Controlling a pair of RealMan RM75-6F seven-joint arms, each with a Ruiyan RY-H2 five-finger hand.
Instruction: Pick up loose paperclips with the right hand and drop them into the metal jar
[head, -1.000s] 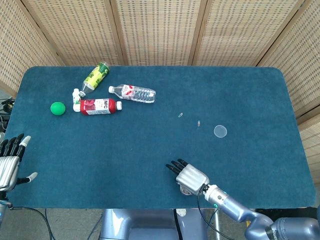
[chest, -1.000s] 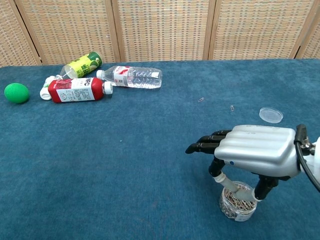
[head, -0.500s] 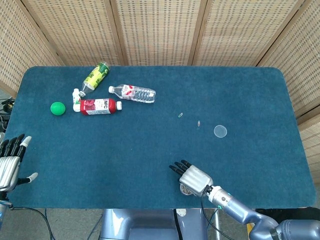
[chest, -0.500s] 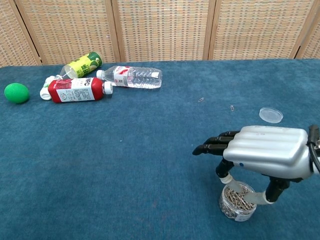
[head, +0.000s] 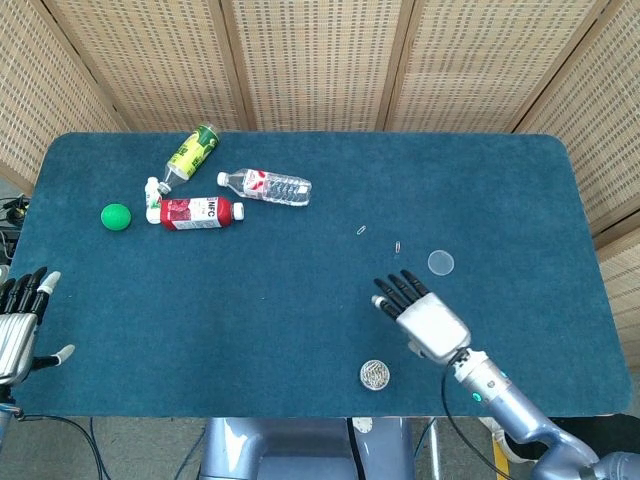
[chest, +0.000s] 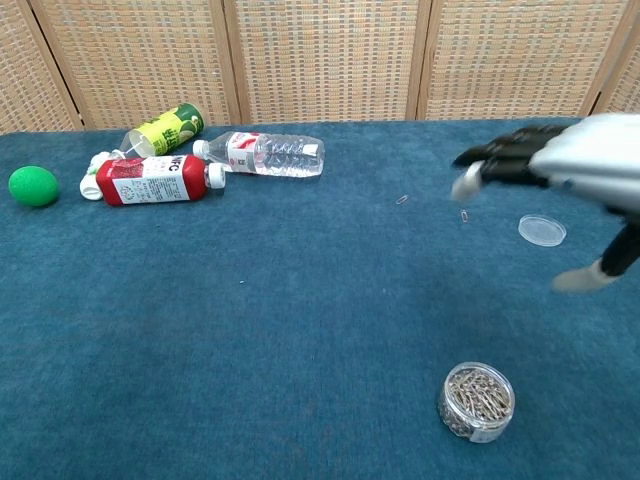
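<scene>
1. Since a second ago your right hand (head: 430, 322) has lifted off the metal jar (head: 374, 375) and swung up and away from it, toward the far right of the worktop (head: 300, 300).
2. Your left hand (head: 20, 320) idles at the near left edge, fingers spread, holding nothing.
3. Two loose paperclips lie ahead of your right hand's fingers: one (head: 361, 230) further left, one (head: 398, 245) nearer, just beyond the fingertips.
4. Right fingers are apart and empty, so reach forward for the nearer clip; the clear lid (head: 441, 262) sits just right of it.
</scene>
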